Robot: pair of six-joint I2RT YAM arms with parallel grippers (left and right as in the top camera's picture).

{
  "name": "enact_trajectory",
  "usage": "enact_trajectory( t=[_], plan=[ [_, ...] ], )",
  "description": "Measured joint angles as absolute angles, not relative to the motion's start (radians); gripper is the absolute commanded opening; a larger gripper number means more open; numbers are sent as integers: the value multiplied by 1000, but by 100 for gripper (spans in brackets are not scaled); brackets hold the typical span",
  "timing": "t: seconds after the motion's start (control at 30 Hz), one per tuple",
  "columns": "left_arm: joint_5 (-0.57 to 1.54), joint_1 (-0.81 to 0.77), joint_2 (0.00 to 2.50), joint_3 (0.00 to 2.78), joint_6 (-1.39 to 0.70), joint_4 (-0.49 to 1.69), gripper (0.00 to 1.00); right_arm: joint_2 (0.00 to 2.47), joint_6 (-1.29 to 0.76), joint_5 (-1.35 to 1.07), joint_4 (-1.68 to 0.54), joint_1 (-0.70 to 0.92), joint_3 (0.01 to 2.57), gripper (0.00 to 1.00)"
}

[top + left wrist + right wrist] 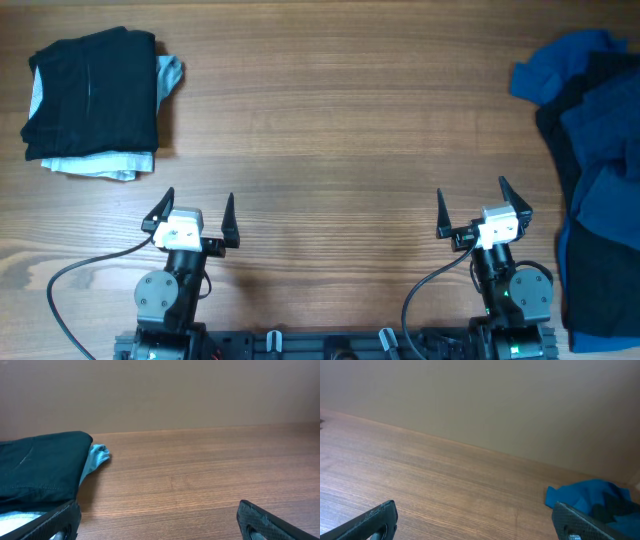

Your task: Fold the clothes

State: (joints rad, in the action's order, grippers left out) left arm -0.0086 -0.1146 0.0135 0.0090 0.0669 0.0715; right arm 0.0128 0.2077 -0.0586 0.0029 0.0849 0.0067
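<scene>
I've got left fingers (229, 222) and right fingers (441, 215) spread wide, holding nothing. Unfolded blue clothes (595, 150) are heaped at the right edge of the worktop (340, 130), with 1 folded stack (92, 95) far left. They look soft, limp and light; I'd pinch a loose outer edge.

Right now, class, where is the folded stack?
In the overhead view the folded stack lies at the far left of the table, beyond the left gripper and opposite the blue pile at the right edge.
</scene>
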Motion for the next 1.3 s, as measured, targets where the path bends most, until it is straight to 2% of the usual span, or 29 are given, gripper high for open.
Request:
enact_trajectory(
  t=[1.3],
  plan=[
    [-9,-115,14,9,67,72,100,14,228,-59,2,85,7,100]
  ],
)
